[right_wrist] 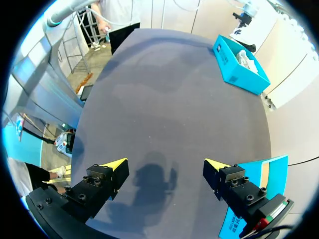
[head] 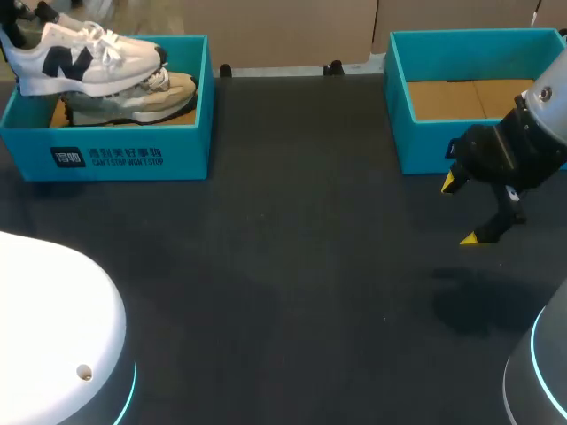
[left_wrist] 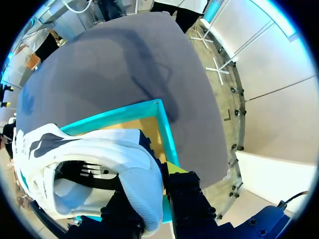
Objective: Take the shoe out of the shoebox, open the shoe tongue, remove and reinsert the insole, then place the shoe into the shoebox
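Up top, the white shoe point(head: 89, 57) is seen over the left shoebox point(head: 186, 150), its long axis laid along the box and its toe turned to the view's right, above a tan shoe point(head: 142, 99). The right gripper point(head: 465, 211) is hung over the table point(head: 292, 266), in front of the right shoebox point(head: 425, 150). At the left wrist, the heel collar is pinched in the left gripper point(left_wrist: 149, 199), its fingers drawn close. At the right wrist, the fingers are spread wide and nothing is gripped.

Mesh cloth covers the shoe point(left_wrist: 142, 199); the shoebox point(head: 133, 155) is matt cardboard, the table point(head: 292, 266) matt.
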`<state>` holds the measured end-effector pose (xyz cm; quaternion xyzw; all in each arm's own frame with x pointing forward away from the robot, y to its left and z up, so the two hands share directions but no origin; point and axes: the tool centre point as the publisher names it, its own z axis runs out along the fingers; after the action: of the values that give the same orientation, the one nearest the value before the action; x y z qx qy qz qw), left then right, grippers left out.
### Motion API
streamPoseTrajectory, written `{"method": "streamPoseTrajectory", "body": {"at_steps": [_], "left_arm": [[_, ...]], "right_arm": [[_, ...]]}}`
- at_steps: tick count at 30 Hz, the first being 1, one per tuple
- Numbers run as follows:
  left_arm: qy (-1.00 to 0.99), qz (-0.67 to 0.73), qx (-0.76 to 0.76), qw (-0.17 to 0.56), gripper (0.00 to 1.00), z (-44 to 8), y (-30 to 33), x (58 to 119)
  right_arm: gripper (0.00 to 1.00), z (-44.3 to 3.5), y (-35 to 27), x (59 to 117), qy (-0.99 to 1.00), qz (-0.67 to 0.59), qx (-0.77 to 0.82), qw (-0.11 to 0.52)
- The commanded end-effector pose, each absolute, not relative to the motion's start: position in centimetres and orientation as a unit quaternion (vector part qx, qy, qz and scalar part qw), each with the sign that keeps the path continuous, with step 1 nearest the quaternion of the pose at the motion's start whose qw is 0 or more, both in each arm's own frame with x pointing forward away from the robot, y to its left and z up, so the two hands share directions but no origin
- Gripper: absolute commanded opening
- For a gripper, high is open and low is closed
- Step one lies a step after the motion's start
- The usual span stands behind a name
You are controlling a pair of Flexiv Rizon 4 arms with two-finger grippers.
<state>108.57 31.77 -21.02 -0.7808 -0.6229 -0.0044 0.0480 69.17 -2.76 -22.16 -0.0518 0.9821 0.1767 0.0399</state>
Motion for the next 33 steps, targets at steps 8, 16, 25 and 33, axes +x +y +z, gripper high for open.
{"method": "streamPoseTrajectory", "body": {"at_steps": [8,16,25,33], "left_arm": [[-0.626,0.004,-0.779,0.038,0.0,-19.4,32.2,108.6],[-0.626,0.004,-0.779,0.038,0.0,-19.4,32.2,108.6],[-0.626,0.004,-0.779,0.038,0.0,-19.4,32.2,108.6],[-0.637,-0.014,-0.77,0.035,0.0,-17.4,30.1,105.7]], "right_arm": [[1.0,-22.3,-2.7,69.3,0.982,0.176,-0.052,0.039],[1.0,-22.3,-2.7,69.3,0.982,0.176,-0.052,0.039],[1.0,-22.3,-2.7,69.3,0.982,0.176,-0.052,0.039],[1.0,-22.3,-2.7,69.3,0.982,0.176,-0.052,0.039]]}}
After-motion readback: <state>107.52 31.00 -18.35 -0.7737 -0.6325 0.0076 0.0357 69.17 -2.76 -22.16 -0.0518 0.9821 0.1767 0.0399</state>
